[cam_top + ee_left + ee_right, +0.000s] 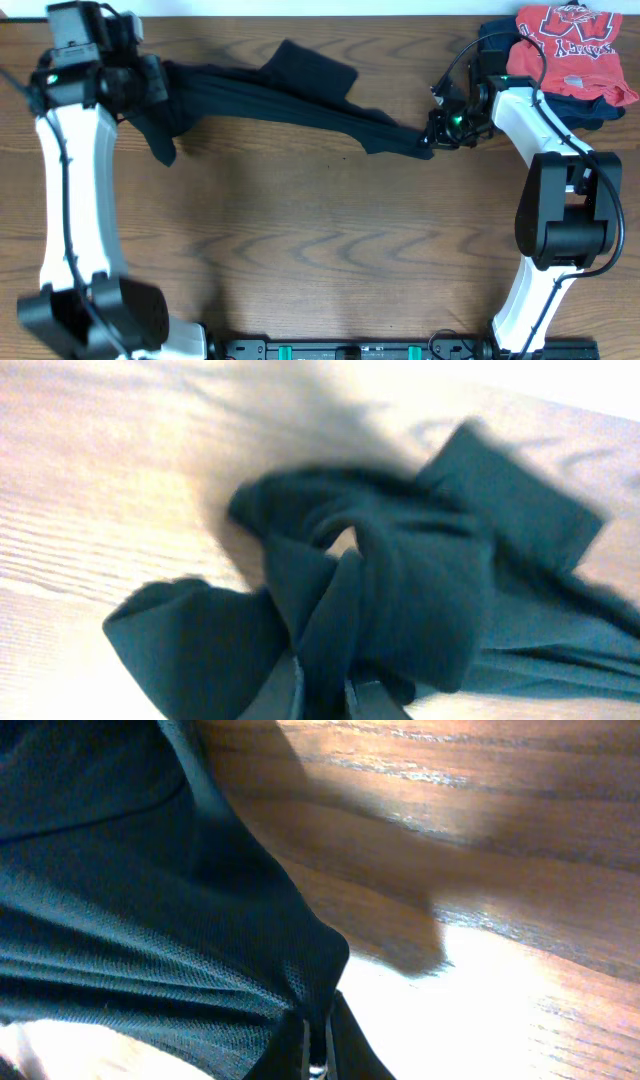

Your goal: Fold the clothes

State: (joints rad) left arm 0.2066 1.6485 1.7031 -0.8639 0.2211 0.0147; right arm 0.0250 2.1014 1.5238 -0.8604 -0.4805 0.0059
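Dark T-shirt stretched between both grippers across the far side of the wooden table [320,240]
left gripper [322,695] clamped on bunched fabric at the dark T-shirt's left end, cloth drooping in folds; right gripper [318,1045] pinched tight on the narrow right tip; red T-shirt [565,35] lies on a dark folded garment [605,108] in the far right corner, apart from the dark T-shirt
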